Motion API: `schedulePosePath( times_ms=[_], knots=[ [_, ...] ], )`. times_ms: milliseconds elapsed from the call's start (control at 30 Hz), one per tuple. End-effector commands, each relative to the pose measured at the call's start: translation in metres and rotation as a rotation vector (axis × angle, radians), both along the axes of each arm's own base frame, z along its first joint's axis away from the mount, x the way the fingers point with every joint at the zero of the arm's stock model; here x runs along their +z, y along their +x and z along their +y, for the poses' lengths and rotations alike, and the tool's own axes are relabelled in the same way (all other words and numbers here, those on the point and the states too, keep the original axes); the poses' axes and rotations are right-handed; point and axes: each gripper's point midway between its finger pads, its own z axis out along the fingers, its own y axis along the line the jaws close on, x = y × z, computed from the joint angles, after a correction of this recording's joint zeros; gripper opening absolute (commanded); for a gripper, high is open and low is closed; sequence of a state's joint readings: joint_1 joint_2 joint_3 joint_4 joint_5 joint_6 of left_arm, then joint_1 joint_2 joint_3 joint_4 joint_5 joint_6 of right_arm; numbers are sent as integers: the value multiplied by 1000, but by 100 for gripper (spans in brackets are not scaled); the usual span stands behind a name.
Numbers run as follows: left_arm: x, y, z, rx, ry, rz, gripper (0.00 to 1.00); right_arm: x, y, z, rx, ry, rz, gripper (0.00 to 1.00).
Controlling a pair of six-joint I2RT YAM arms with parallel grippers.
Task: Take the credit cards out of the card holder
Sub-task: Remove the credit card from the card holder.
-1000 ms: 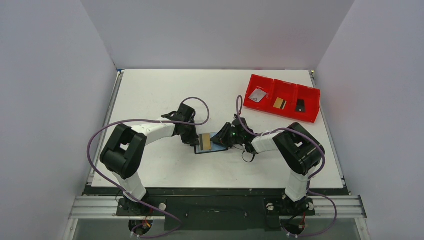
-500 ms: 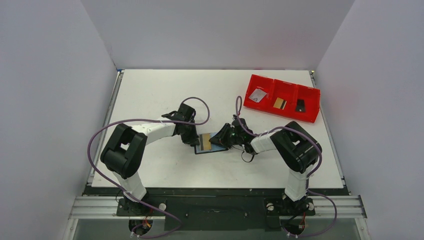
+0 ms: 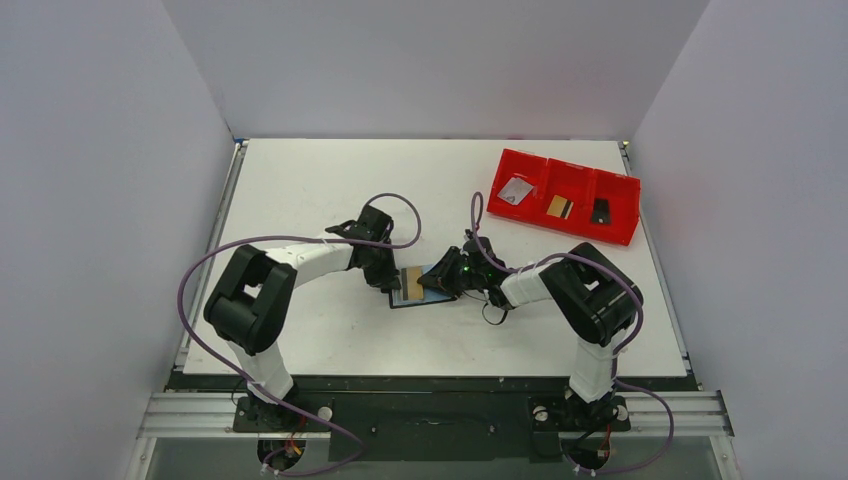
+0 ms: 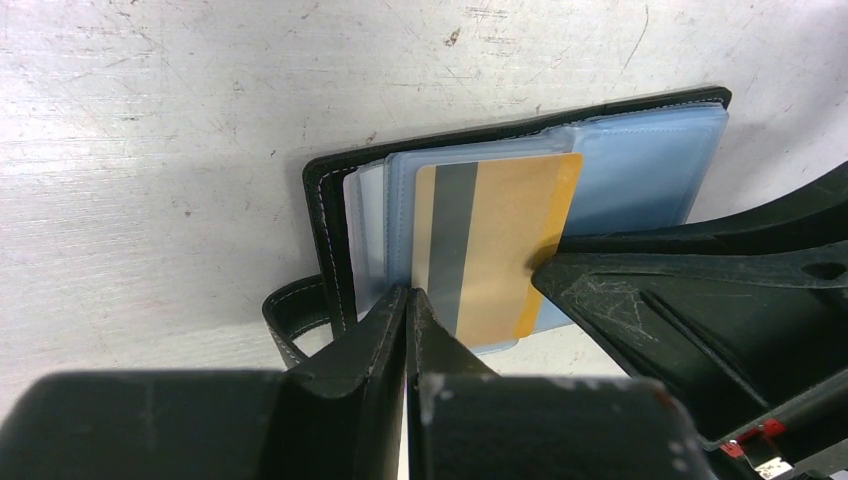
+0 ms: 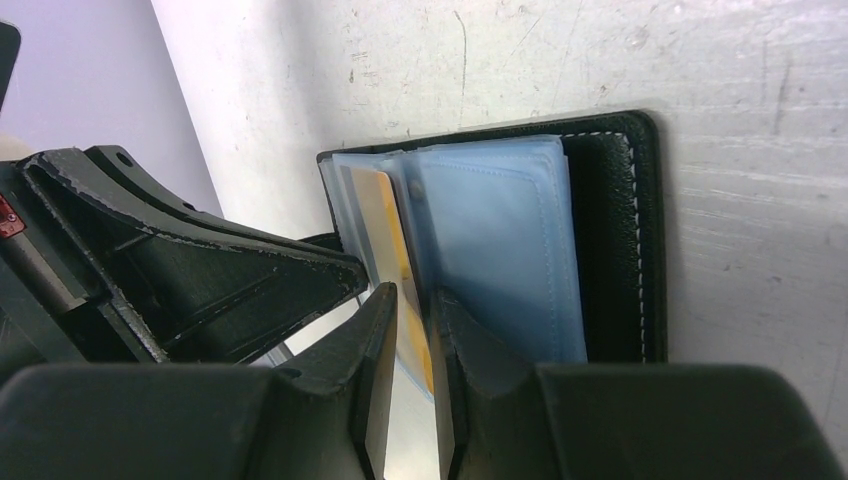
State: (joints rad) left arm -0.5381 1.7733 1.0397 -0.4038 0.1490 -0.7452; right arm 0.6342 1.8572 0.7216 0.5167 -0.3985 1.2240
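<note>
The card holder [image 3: 432,296] lies open at mid-table, black with bluish clear sleeves [image 5: 500,240]. A gold credit card [image 4: 505,235] with a grey stripe sticks partway out of a sleeve. My left gripper [image 4: 408,300] is shut, with nothing between its jaws. Its tips press down on the sleeves by the holder's left edge [image 4: 325,230]. My right gripper [image 5: 413,300] comes in from the other side, its jaws narrowly open astride the gold card's [image 5: 385,225] free edge. A thin gap shows beside the card.
A red three-compartment tray [image 3: 620,235] stands at the back right. It holds a silver card [image 3: 516,190], a gold card [image 3: 559,206] and a black card [image 3: 600,211]. The holder's strap loop [image 4: 285,315] lies beside my left fingers.
My right gripper's jaws have narrowed around the gold card's edge, and the right wrist has edged slightly left. The left gripper and the holder have stayed put.
</note>
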Motion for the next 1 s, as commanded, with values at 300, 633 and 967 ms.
schedulePosePath(
  times_ms=[300, 633, 967],
  knots=[
    [-39, -12, 14, 5, 116, 51, 0, 10, 4, -1, -2, 44, -48, 1],
    [-42, -12, 27, 31, 135, 64, 0, 10, 10, -17, -24, 14, -60, 0],
    [-43, -13, 29, 33, 140, 66, 0, 10, 13, -38, -33, -64, -78, 0]
  ],
)
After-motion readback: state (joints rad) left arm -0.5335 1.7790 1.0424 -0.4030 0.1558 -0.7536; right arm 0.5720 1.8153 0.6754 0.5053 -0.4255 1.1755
